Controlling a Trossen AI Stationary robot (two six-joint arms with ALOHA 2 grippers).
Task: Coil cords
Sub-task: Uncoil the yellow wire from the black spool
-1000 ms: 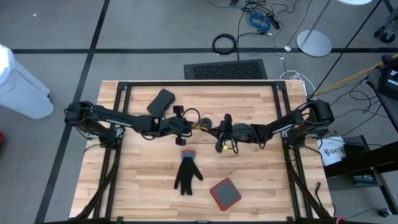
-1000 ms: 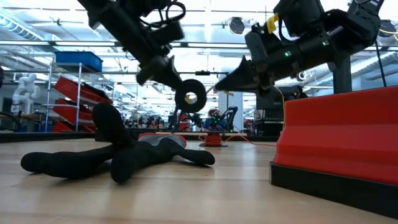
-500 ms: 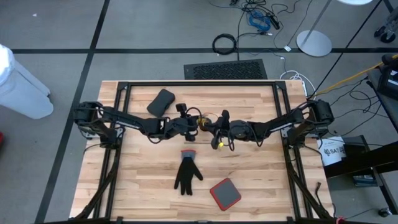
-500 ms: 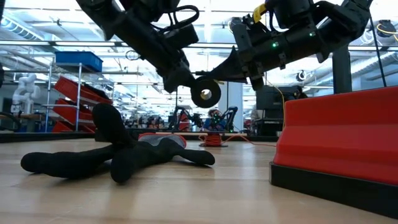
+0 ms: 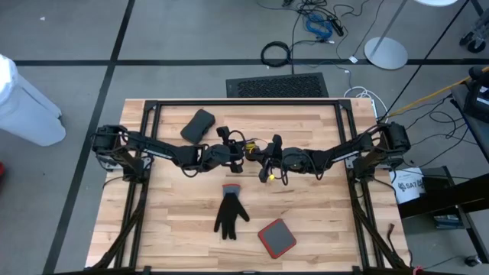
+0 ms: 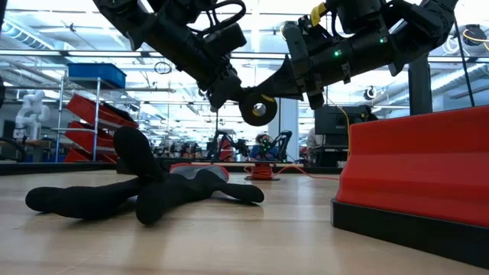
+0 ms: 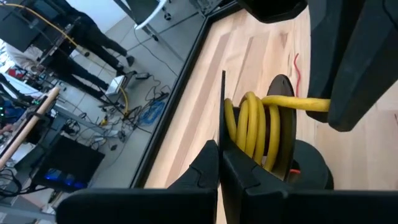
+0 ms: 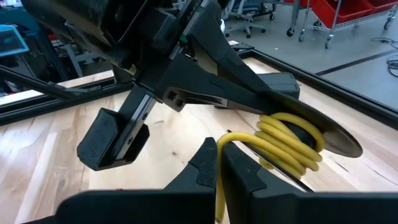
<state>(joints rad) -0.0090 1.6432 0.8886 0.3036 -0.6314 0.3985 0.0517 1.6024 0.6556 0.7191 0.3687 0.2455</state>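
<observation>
A small black round puck [image 6: 258, 109] is held up above the table's middle, with a thin yellow cord [image 7: 254, 127] wound around it in several turns. My left gripper [image 5: 238, 150] is shut on the puck, coming from the table's left. My right gripper [image 5: 263, 159] is close beside it on the right, shut on the cord's free stretch [image 8: 219, 177]. The puck and coil also show in the right wrist view [image 8: 291, 146]. A thin red strand [image 7: 296, 65] lies on the wood beyond the puck. My left gripper pinches the puck's thin black flange [image 7: 222, 102] by its edge between its two fingers, coming level from the table's left. The puck is lifted clear of the table, standing on edge. My right gripper pinches the yellow cord's free stretch [image 8: 219, 163] between its two fingers, a short way from the coil. The fingers come from the table's right. The cord runs from the fingers sideways across to the coil [image 8: 273, 140], with little slack.
A black glove [image 5: 231, 212] lies on the wood nearer the front, a red-and-black pad [image 5: 276, 237] to its right, and a black case [image 5: 198, 124] at the far left. In the low view the glove [image 6: 137, 187] and pad [image 6: 412, 176] lie below both arms.
My left gripper has carried the puck toward the table's right and slightly up, closing on my right gripper. My right gripper has shifted a little toward the table's left. Both have stayed shut, and the puck has stayed clear of the table.
</observation>
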